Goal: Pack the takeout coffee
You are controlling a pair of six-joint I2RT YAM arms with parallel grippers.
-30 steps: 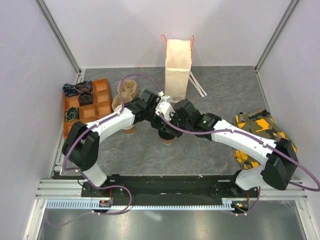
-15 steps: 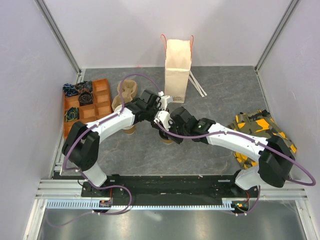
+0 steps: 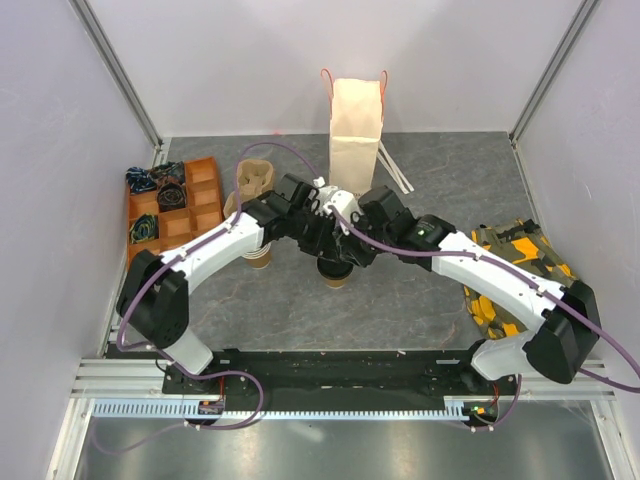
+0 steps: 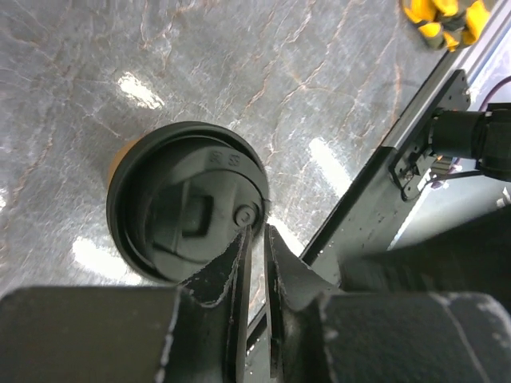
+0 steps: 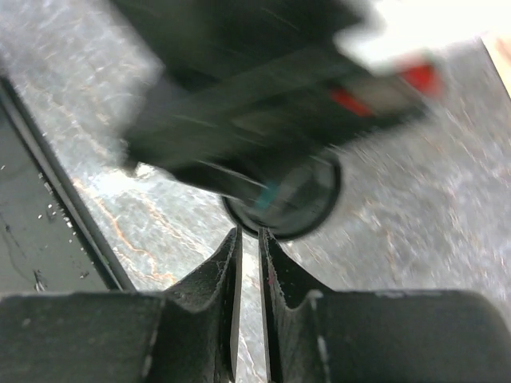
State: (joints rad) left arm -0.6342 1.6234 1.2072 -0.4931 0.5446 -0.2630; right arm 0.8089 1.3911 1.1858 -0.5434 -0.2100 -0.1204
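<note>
The takeout coffee point(image 3: 337, 277) is a tan paper cup with a round black lid point(image 4: 188, 199), standing upright at mid-table. Both wrists crowd over it in the top view and hide the back part of its lid. My left gripper point(image 4: 257, 230) hovers over the lid's near edge, open only by a narrow slit, with nothing between its fingers. My right gripper point(image 5: 249, 231) points at the lid point(image 5: 307, 203) from the other side. It is also open by a thin slit and holds nothing. The blurred left arm crosses above the lid in the right wrist view.
A tall paper bag point(image 3: 356, 135) stands open just behind the cup. An orange compartment tray point(image 3: 205, 190) and lidless cups point(image 3: 255, 180) sit at the left. White sticks point(image 3: 395, 170) lie beside the bag, and a yellow patterned cloth point(image 3: 515, 270) lies at the right.
The right wrist has risen slightly over the cup. The left wrist has risen slightly. The cup has stayed in place.
</note>
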